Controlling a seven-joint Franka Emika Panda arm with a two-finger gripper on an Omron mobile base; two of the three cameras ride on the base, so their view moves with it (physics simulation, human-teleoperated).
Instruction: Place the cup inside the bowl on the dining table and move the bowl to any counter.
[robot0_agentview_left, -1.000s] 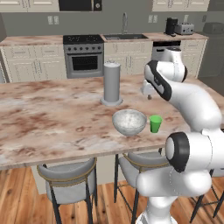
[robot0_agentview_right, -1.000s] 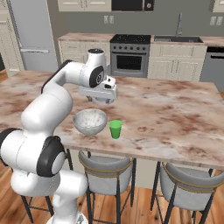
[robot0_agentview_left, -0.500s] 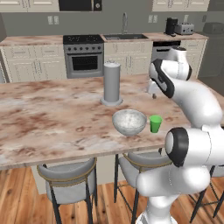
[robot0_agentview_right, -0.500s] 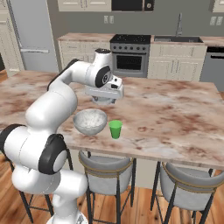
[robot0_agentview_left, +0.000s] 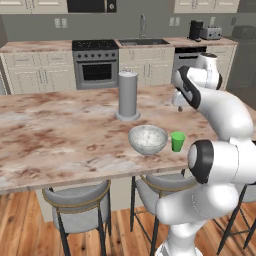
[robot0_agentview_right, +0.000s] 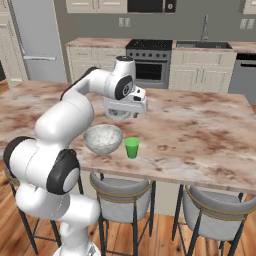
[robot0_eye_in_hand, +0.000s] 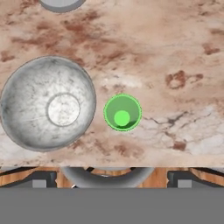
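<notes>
So cup (robot0_eye_in_hand: 122, 113) sits upright just beside bowl (robot0_eye_in_hand: 48, 103), both near stool-side edge of dining table (robot0_agentview_left: 55, 135). Gripper (robot0_agentview_right: 131, 108) hangs above with fingers spread wide, nothing held. Plenty of bare marble past cup. No readable writing anywhere.

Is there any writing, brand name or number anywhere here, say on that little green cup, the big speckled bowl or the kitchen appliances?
None can be read.
The small bright green cup is plain.
The speckled grey-white bowl carries no mark.
The tall grey cylinder is blank.
The oven and the toaster at the back are too small to show any label.
</notes>
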